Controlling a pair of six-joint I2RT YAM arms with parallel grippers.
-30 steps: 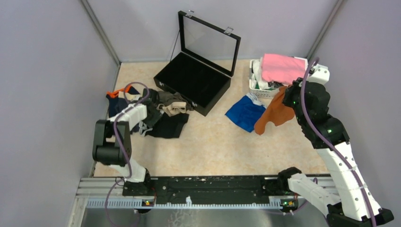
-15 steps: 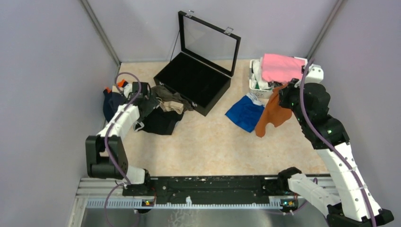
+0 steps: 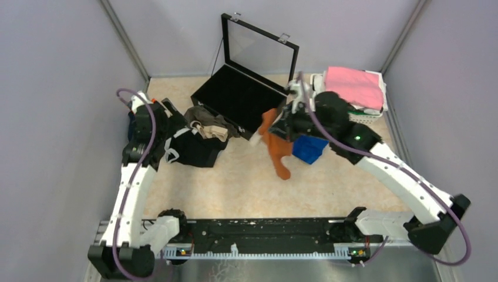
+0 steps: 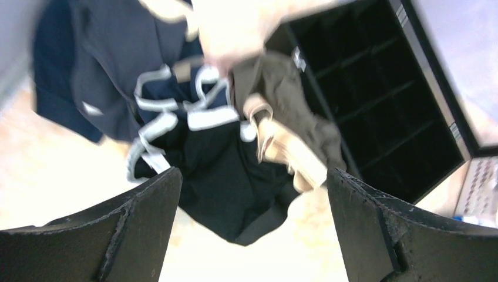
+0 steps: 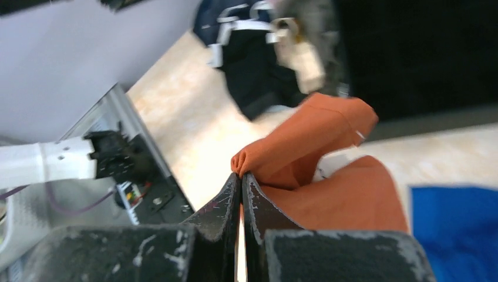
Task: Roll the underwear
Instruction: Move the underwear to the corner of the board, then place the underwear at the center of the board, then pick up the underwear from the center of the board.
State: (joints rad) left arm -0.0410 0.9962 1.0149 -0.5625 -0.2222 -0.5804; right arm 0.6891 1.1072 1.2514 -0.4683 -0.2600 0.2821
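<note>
R gripper (image 5: 241,176) is pressed together, pinching a fold of the rust-orange underwear (image 5: 317,141), which hangs mid-scene over the table (image 3: 235,185), just near of the open black case (image 3: 235,97). Blue underwear (image 3: 310,148) lies just right of it. L gripper (image 4: 252,176) is spread wide w/ nothing in it, over the far-left pile: black underwear (image 4: 229,188), navy underwear (image 4: 111,70). Bare tabletop lies near of both. Only top view shows the pink cloth (image 3: 352,87) far right; L wrist view shows the case's compartments.

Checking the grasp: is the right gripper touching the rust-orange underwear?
Touching. The right wrist view shows the right gripper pinching a fold of the rust-orange underwear between its shut fingertips.
</note>
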